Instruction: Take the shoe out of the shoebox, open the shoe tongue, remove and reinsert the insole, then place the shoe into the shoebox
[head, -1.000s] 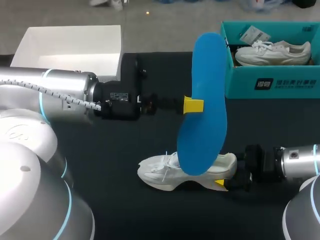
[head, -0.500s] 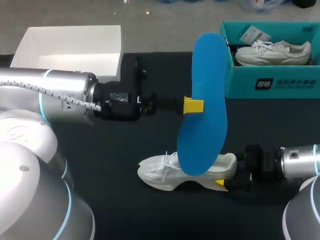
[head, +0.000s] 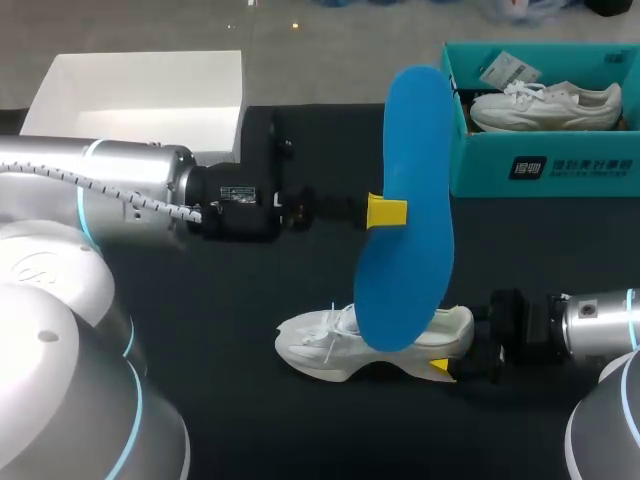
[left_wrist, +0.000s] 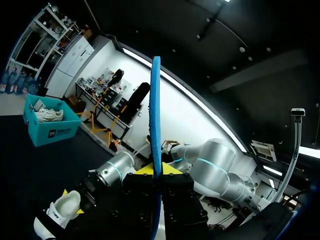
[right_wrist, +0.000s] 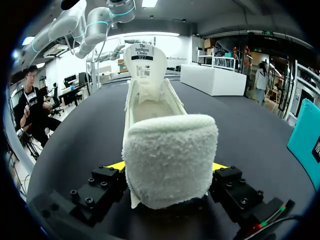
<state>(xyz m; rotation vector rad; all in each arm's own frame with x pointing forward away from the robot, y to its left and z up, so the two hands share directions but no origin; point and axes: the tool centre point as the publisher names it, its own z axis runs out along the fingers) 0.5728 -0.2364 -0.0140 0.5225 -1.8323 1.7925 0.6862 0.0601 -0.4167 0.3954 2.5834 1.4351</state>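
A blue insole (head: 410, 200) hangs upright above the table, my left gripper (head: 387, 212) shut on its middle. In the left wrist view the insole (left_wrist: 156, 115) shows edge-on, pinched between the yellow tips of the left gripper (left_wrist: 156, 171). Under it a white shoe (head: 340, 350) lies on the black table, toe toward my left. My right gripper (head: 447, 355) holds its heel; in the right wrist view the padded heel (right_wrist: 170, 160) fills the right gripper (right_wrist: 168, 166), both fingers against its sides, tongue (right_wrist: 145, 62) raised ahead.
A teal shoebox (head: 540, 165) stands at the back right with another white shoe (head: 545, 105) inside. A white open box (head: 140, 95) sits at the back left. The shoebox (left_wrist: 50, 131) also shows in the left wrist view, far beyond the white shoe (left_wrist: 62, 207).
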